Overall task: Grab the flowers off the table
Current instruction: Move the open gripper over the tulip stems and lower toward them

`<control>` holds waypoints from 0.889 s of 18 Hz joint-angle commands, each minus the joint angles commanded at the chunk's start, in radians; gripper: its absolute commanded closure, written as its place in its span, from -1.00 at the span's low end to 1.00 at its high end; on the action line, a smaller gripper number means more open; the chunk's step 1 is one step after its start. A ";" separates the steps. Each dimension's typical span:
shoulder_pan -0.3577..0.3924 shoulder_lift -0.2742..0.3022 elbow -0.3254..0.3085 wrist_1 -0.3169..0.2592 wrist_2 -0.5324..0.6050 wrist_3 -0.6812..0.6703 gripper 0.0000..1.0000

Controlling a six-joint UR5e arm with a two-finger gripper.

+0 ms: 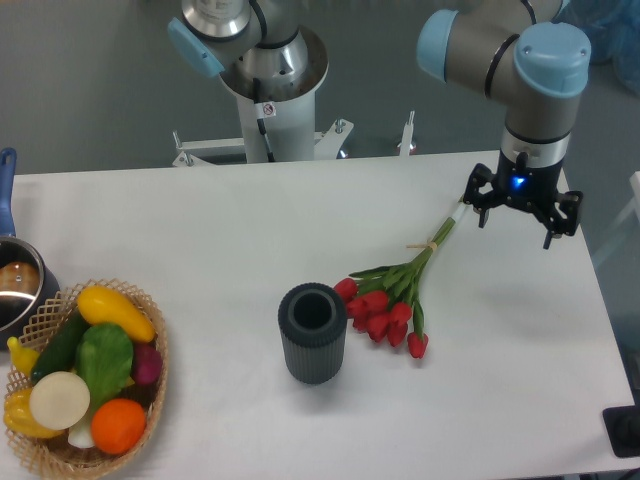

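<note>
my gripper (pixel 522 212) spread open, empty, right of stem tips | flowers (pixel 392 296) flat on desk (pixel 200 220) | risk: thin stems slip; vase (pixel 311 333) touches blooms

A bunch of red tulips (pixel 388 308) lies at centre frame on the white rectangular tabletop (pixel 200 230), just right of the dark ribbed cylindrical vase (pixel 311 333); a woven wicker basket (pixel 150 410) sits lower left.
</note>
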 joint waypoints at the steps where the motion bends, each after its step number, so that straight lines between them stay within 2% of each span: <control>1: -0.002 0.000 0.000 -0.002 0.000 0.000 -1.00; 5: -0.006 0.000 -0.009 -0.002 0.002 -0.002 -1.00; 11: -0.046 0.023 -0.150 0.021 0.018 -0.014 -1.00; 16: -0.074 0.017 -0.190 0.018 0.023 -0.026 -1.00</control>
